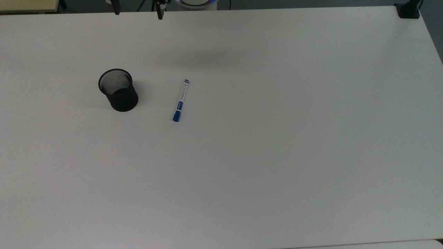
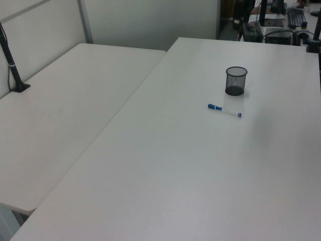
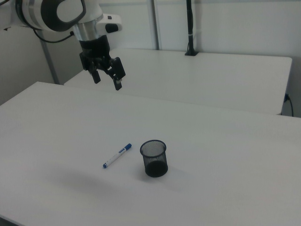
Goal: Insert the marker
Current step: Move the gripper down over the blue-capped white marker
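A: Black metal fingers are standing spread apart on the hand (image 3: 107, 78), aren't they?

B: Yes, the hand is hanging open in the air in the right view, pinching nothing and touching nothing, well above the white tabletop (image 1: 277, 155). In the top view its fingertips (image 1: 159, 14) are poking in at the upper edge.

A: And the marker (image 1: 181, 100)?

B: It is lying flat on the tabletop, a slim round white barrel with a blue cap at one end and a small blue tip at the other. In the top view it is sitting just to the right of the cup (image 1: 118, 90), apart from it, cap end toward the bottom of the picture.

A: What is the cup looking like?

B: Black wire mesh, round, standing upright with its mouth open. The tabletop is showing smooth and matte.

A: Any writing?

B: A small printed label is running along the barrel, but I cannot read it.
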